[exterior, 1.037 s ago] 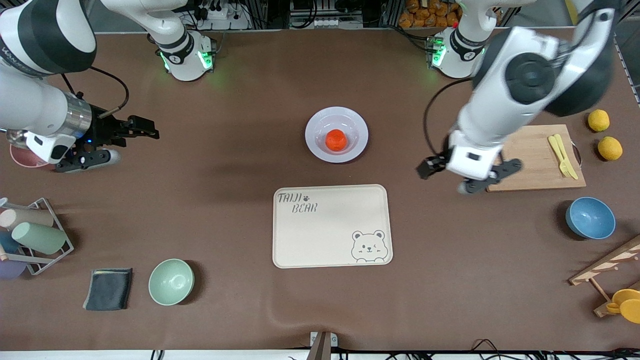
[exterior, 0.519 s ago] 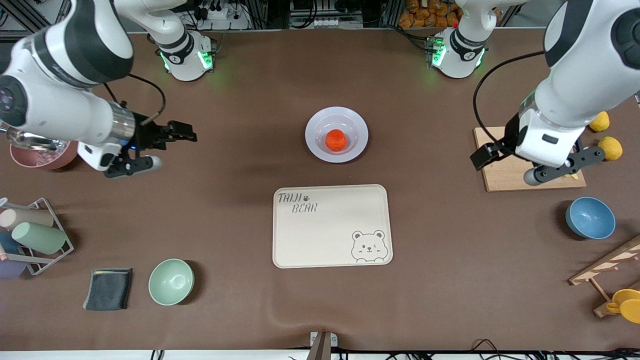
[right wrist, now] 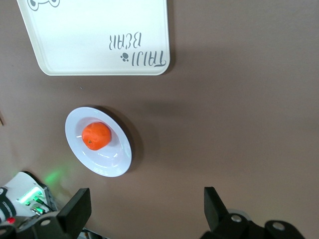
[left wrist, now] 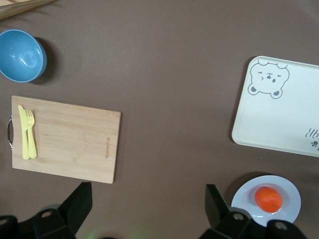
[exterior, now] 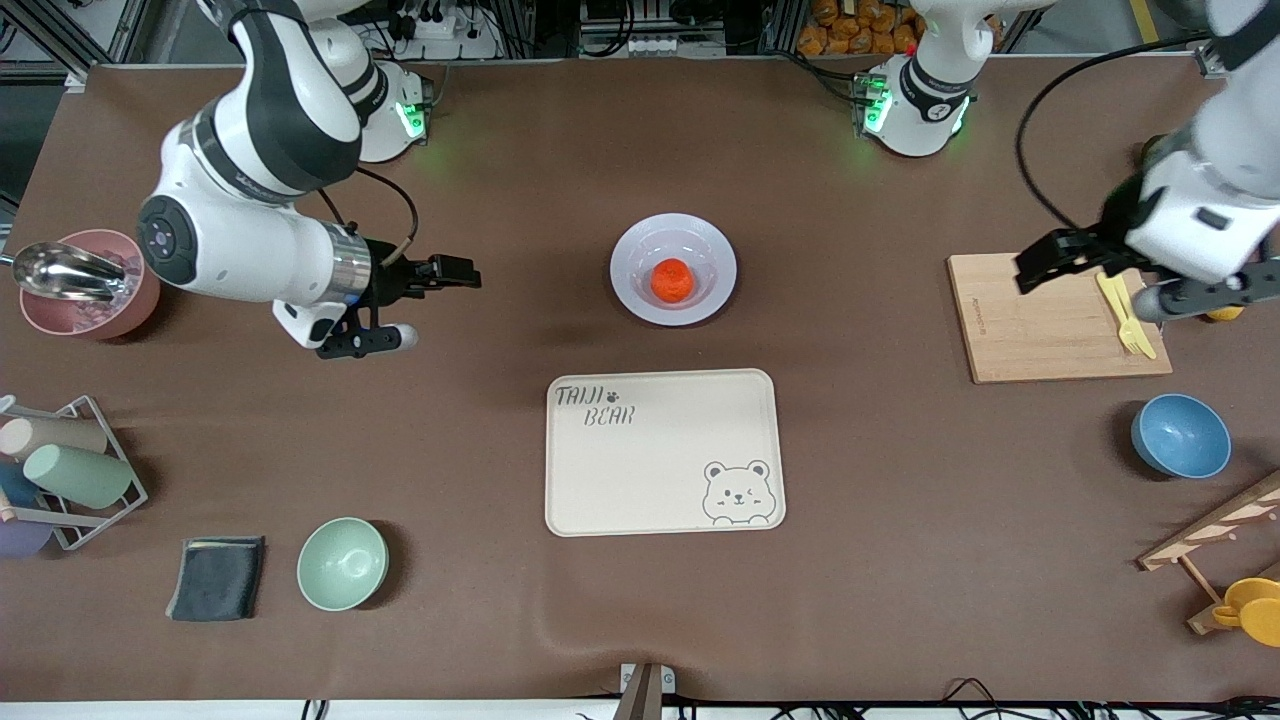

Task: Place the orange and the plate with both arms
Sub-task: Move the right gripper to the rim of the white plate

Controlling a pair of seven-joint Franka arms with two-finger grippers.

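The orange (exterior: 672,281) lies in the sunken centre of the white plate (exterior: 625,268), which stands on the brown table, farther from the front camera than the beige bear tray (exterior: 665,452). My right gripper (exterior: 428,305) is open and empty, up over bare table toward the right arm's end from the plate. My left gripper (exterior: 1100,290) is open and empty over the wooden cutting board (exterior: 1040,320). The right wrist view shows the orange (right wrist: 96,135) on the plate (right wrist: 119,159), apart from the gripper (right wrist: 148,206). The left wrist view shows the orange (left wrist: 269,198), the plate (left wrist: 291,191) and the gripper (left wrist: 148,201).
A yellow fork and knife (exterior: 1125,310) lie on the cutting board. A blue bowl (exterior: 1180,435) and a wooden rack (exterior: 1215,540) are at the left arm's end. A green bowl (exterior: 342,563), dark cloth (exterior: 216,577), cup rack (exterior: 60,470) and pink bowl (exterior: 80,295) are at the right arm's end.
My right gripper has moved toward the plate. My left gripper has moved away from the plate, toward the left arm's end, over the cutting board. The orange and plate have not moved.
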